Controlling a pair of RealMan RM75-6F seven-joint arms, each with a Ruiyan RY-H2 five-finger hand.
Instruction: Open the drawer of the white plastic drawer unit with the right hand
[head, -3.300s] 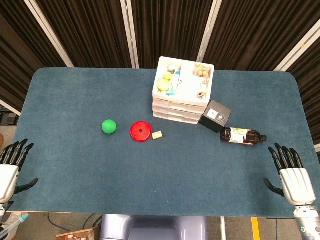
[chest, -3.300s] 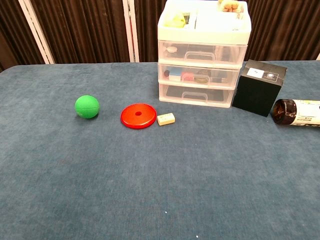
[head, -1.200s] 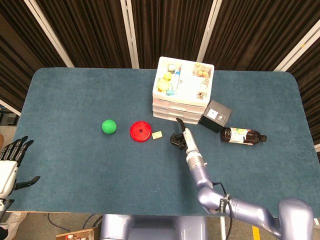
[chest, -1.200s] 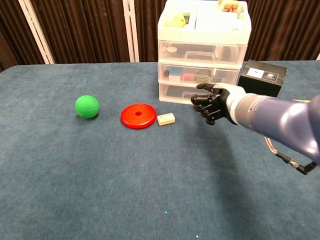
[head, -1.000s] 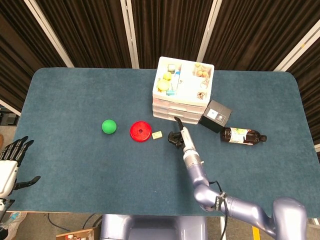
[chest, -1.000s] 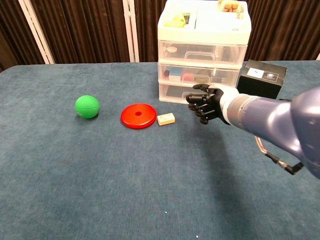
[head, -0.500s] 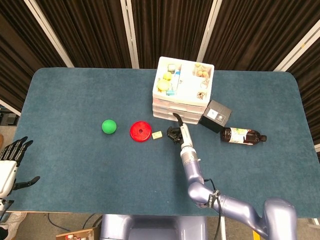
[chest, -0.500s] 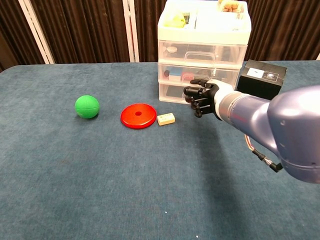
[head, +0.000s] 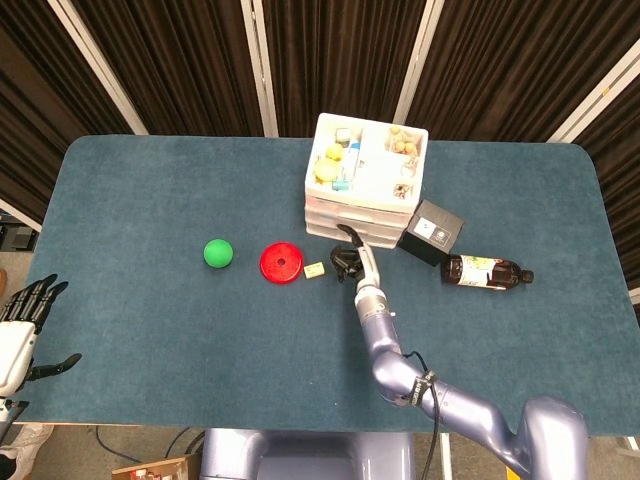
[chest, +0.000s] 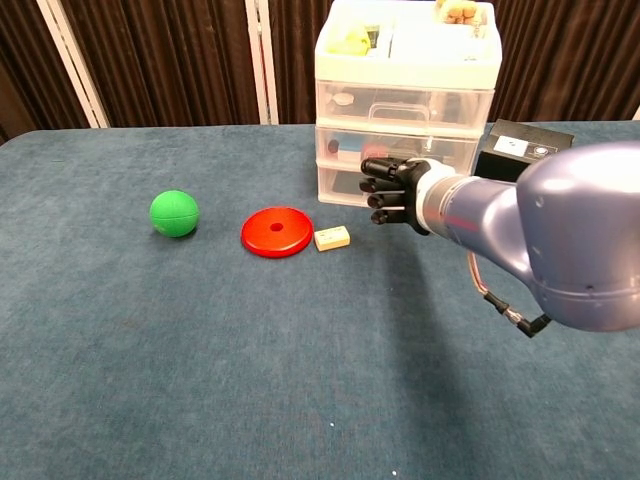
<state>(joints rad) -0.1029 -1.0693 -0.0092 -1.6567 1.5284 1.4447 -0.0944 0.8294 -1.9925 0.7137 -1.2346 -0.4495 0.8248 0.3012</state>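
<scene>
Dark pleated curtains with pale vertical strips hang behind a table covered in blue-grey felt. Toward the far side, right of center, stands the white plastic drawer unit, a stack of clear-fronted drawers with an open tray of small odds and ends on top. All of its drawers sit flush with the frame; none is pulled out.

Reaching in from the near side, the right hand is at the front of the unit, level with the lowest drawer. Its dark fingers are curled in together and point left, across the drawer front. From the chest view they overlap the handle area, but I cannot tell whether they have hooked the handle or only hover just in front of it.

Just right of the unit, touching or nearly so, sits a black box, and further right a brown bottle lies on its side. Left of the hand are a small cream block, a red disc with a center hole, and a green ball, in a loose row, each apart from the next.

At the near left corner, off the table edge, the left hand holds nothing, its fingers spread.
</scene>
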